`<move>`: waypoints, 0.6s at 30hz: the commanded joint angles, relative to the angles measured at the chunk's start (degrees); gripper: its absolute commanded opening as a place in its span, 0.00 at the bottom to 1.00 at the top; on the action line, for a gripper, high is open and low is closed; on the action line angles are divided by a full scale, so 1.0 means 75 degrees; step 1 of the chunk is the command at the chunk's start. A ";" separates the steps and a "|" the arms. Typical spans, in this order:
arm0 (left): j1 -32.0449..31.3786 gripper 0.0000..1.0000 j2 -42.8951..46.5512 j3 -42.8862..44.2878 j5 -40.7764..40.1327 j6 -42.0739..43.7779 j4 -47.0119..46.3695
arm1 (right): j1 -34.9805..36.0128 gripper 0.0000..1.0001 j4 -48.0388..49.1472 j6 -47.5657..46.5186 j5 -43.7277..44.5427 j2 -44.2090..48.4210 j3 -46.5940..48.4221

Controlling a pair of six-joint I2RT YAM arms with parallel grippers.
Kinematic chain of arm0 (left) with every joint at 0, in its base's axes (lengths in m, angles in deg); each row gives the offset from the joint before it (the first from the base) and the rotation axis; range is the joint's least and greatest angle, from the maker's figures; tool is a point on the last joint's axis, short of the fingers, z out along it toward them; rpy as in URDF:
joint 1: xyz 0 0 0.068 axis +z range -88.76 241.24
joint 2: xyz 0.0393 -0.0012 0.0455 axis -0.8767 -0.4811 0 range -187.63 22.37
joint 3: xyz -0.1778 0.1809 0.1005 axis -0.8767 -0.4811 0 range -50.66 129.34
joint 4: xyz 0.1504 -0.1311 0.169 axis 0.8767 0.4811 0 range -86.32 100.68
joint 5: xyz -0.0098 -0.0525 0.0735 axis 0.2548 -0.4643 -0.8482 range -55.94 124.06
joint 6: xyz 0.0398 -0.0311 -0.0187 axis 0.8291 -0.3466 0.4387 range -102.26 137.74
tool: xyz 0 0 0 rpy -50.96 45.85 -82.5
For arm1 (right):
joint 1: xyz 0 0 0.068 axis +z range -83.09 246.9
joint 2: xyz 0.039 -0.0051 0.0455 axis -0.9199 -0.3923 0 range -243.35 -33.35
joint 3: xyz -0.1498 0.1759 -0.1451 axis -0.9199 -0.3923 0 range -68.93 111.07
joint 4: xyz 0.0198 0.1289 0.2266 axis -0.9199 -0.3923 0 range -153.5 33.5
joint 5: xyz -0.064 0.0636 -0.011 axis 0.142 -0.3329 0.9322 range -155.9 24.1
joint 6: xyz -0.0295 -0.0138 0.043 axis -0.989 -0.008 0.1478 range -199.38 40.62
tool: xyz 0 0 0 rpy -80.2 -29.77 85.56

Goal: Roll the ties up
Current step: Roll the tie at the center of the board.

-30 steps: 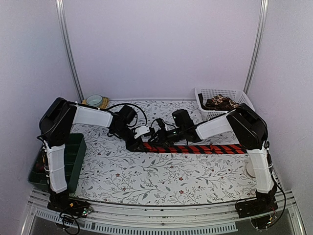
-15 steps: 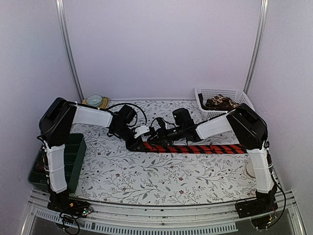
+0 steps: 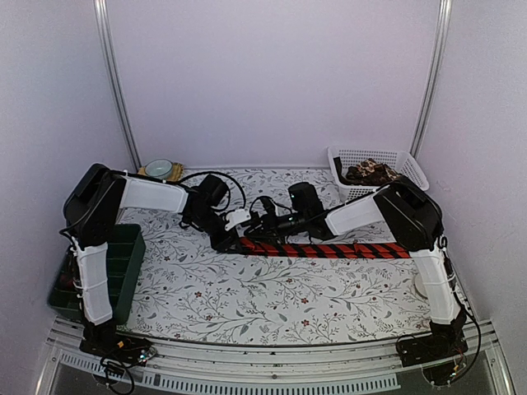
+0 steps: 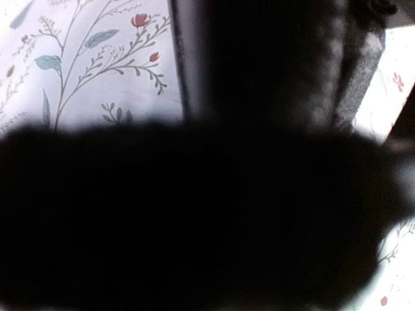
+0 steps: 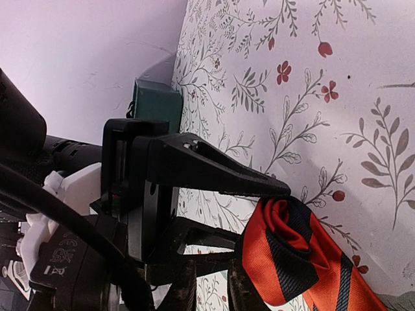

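Note:
A red tie with black diagonal stripes [image 3: 329, 249] lies flat across the table's middle. Its left end is rolled into a small coil [image 5: 285, 253]. My left gripper [image 3: 233, 241] reaches that coil from the left. In the right wrist view its jaws [image 5: 262, 217] stand apart around the coil, the upper fingertip against the coil's end. My right gripper [image 3: 257, 230] comes in from the right, just behind the tie. Its fingers [image 5: 249, 288] stand close together beside the coil and the tips show at the bottom of the right wrist view. The left wrist view is almost all black.
A white basket [image 3: 370, 151] at the back right holds brown-patterned ties [image 3: 370, 173]. A green bin [image 3: 123, 263] sits at the left edge. A small bowl [image 3: 159, 168] stands at the back left. A white disc [image 3: 422, 284] lies by the right arm.
The right arm has leaned a little left and its fingers have drawn closer together. The tie's right end has not clearly moved. The left arm has barely moved.

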 commanded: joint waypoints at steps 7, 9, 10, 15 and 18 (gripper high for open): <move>-0.0187 0.41 -0.0062 -0.0116 -0.0271 0.0102 0.0171 | 0.0074 0.17 0.0487 0.0080 0.0057 -0.0619 0.0109; -0.0205 0.42 -0.0031 -0.0121 -0.0304 0.0093 0.0141 | 0.0079 0.17 0.0386 0.0085 0.0074 -0.0652 0.0092; -0.0206 0.41 -0.0017 -0.0137 -0.0321 0.0085 0.0119 | 0.0073 0.17 0.0342 0.0085 0.0092 -0.0674 0.0062; -0.0217 0.42 0.0010 -0.0177 -0.0290 0.0078 0.0053 | 0.0081 0.17 0.0431 0.0240 0.0096 -0.0776 -0.0087; -0.0229 0.42 0.0010 -0.0183 -0.0256 0.0078 0.0051 | 0.0081 0.17 0.0358 0.0299 0.0080 -0.0856 -0.0033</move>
